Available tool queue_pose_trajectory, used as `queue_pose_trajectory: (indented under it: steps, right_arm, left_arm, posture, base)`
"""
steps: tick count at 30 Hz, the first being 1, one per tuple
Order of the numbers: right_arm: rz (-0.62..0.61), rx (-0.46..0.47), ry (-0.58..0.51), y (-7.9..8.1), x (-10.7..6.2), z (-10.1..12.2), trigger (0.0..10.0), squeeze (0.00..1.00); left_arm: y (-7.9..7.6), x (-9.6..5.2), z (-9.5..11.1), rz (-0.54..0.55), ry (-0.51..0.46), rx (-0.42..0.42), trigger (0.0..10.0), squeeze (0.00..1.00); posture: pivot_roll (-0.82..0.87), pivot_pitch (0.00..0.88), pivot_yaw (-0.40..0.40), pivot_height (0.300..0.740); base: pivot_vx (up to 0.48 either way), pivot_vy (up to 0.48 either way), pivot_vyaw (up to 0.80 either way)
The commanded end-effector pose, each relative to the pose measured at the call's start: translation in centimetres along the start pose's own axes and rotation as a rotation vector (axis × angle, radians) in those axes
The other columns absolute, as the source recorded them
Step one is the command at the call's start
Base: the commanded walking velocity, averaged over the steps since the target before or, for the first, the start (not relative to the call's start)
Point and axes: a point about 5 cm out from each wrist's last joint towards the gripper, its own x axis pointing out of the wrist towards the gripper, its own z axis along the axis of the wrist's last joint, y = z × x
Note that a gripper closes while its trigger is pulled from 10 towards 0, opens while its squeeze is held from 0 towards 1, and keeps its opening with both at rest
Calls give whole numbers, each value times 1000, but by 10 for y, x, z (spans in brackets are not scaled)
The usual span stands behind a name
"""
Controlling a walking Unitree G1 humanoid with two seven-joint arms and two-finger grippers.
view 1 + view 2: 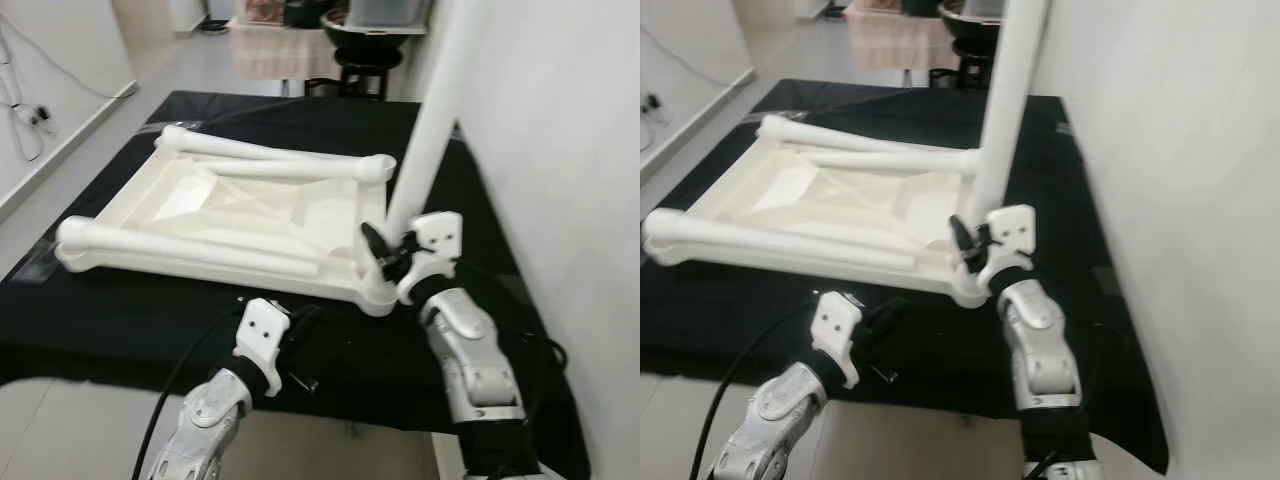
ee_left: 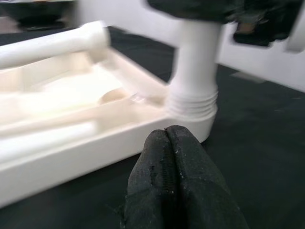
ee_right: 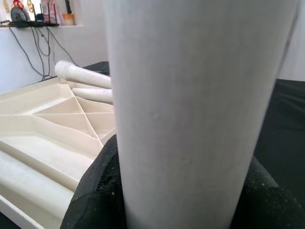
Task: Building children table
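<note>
Left pincer (image 1: pixel 300 335), fingers pressed together, is seen low centre above the black-draped worktop (image 1: pixel 120 320). Upright white plastic table leg (image 1: pixel 425 150) is clamped by right pincer (image 1: pixel 385 255) at the upturned cream tabletop (image 1: pixel 230 215) corner, frame centre.

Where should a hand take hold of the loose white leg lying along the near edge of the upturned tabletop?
Grip the near loose leg around the middle of its round shaft, coming from above. It lies flat along the near rim of the tabletop, so its top is exposed, and mid-shaft keeps it balanced. The left hand, held shut above the black cloth, looks nearest.
</note>
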Motion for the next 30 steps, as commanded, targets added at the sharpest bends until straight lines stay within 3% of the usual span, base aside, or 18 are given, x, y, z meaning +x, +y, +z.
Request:
queue_pose_trajectory:
  steps: [1, 3, 4, 6, 7, 10, 11, 12, 13, 16, 18, 21, 25, 26, 27, 28, 30]
  right_arm:
    - [45, 4, 222, 3, -4, -46, 0, 0]
    - [44, 1, 217, 0, -1, -44, 0, 0]
    - [14, -18, 219, -3, 1, -41, 10000, 0]
    - [69, -24, 175, -3, 5, -30, 10000, 0]
    - [102, -4, 151, -2, 6, -23, 10000, 1000]
    - [161, 9, 80, -7, 11, -2, 10000, 1000]
    - [189, 12, 59, -9, 13, 4, 10000, 157]
    - [189, 12, 59, -9, 13, 4, 10000, 157]
    - [219, 15, 39, -12, 15, 9, 10000, 0]
    - [342, 15, -7, -23, 19, 24, 10000, 0]
    - [342, 15, -7, -23, 19, 24, 10000, 0]
    - [591, -44, 4, -40, 18, 33, 10000, 0]
    - [647, -35, 13, -49, 22, 36, 10000, 0]
    - [638, -11, 7, -53, 25, 39, 4314, 0]
    - [630, 7, 2, -55, 27, 40, 4314, 0]
    - [621, 20, 2, -57, 28, 40, 0, 0]
    - [619, 28, 3, -59, 29, 40, 0, 0]
  left_arm:
    - [-3, 1, -4, -13, 14, -30, 10000, 0]
    - [-3, 1, -4, -14, 14, -30, 10000, 0]
    - [-3, 1, -4, -10, 13, -29, 10000, 0]
    - [-3, 2, -4, -4, 12, -27, 10000, 0]
    - [-3, 2, -4, -4, 11, -28, 10000, 0]
    - [-2, 3, -5, -7, 11, -32, 10000, 0]
    - [-2, 3, -5, -9, 12, -33, 10000, 0]
    - [-2, 3, -5, -9, 12, -33, 10000, 0]
    - [-2, 4, -5, -10, 12, -34, 10000, 0]
    - [-2, 4, -5, -12, 12, -35, 10000, 0]
    - [-2, 4, -5, -12, 12, -35, 10000, 0]
    - [-2, 7, -6, -12, 12, -37, 10000, 0]
    - [-2, 8, -7, -9, 12, -37, 10000, 0]
    - [-1, 8, -7, -7, 13, -36, 10000, 0]
    - [-1, 8, -7, -7, 13, -36, 10000, 0]
    - [-1, 8, -7, -6, 13, -35, 10000, 0]
    - [-1, 8, -7, -6, 14, -35, 10000, 0]
  posture:
    - [13, 112, -31, 740]
    - [13, 112, -31, 740]
    - [12, 111, -27, 740]
    - [15, 110, -26, 740]
    - [15, 110, -26, 740]
    - [15, 104, -27, 740]
    - [14, 101, -25, 740]
    - [14, 101, -25, 740]
    - [14, 100, -26, 740]
    - [16, 96, -26, 740]
    - [16, 96, -26, 740]
    - [26, 88, -37, 740]
    - [32, 86, -39, 740]
    - [33, 85, -40, 740]
    - [33, 85, -40, 740]
    - [38, 82, -40, 740]
    - [38, 82, -40, 740]
  base:
    - [0, 0, 0]
    - [0, 0, 0]
    - [0, 0, 0]
    - [0, 0, 0]
    - [0, 0, 0]
    - [0, 0, 0]
    - [0, 0, 0]
    - [0, 0, 0]
    - [0, 0, 0]
    - [0, 0, 0]
    - [0, 0, 0]
    - [0, 0, 0]
    - [0, 0, 0]
    - [0, 0, 0]
    - [0, 0, 0]
    - [0, 0, 0]
    - [0, 0, 0]
